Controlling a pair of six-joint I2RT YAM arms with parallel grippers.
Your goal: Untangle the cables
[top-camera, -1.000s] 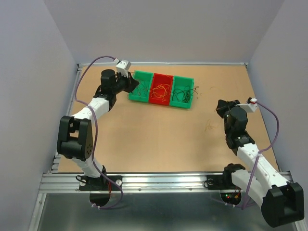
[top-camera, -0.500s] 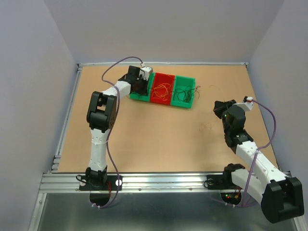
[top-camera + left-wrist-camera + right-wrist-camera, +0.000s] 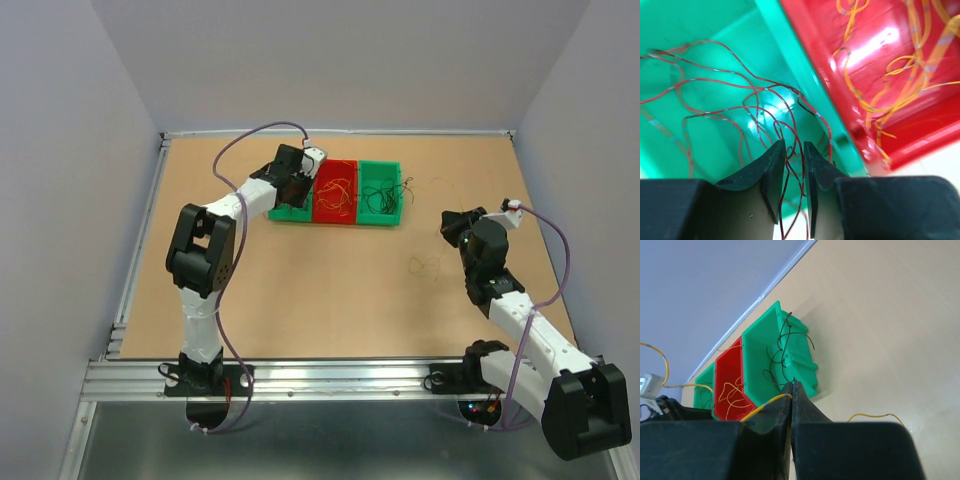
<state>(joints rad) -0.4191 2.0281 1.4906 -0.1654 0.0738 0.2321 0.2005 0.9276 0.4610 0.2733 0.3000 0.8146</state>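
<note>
On your table (image 3: 300, 300), the 3-bin tray (image 3: 383, 219) sits far-centre. L claw (image 3: 794, 146) hangs over its left green bin (image 3: 715, 45), open a crack, dark red cables (image 3: 760, 107) threading the gap. R claw (image 3: 791, 385): pinched closed on 1 yellow cable (image 3: 765, 402).

My overhead camera sits high behind the arm bases, looking down over the whole table (image 3: 300, 300). The one on the left gripper (image 3: 794, 145) hangs close above the bins (image 3: 790, 45), facing down. The right gripper (image 3: 791, 385) camera sits low, eyeing them from farther off. All three views share the bins.
</note>
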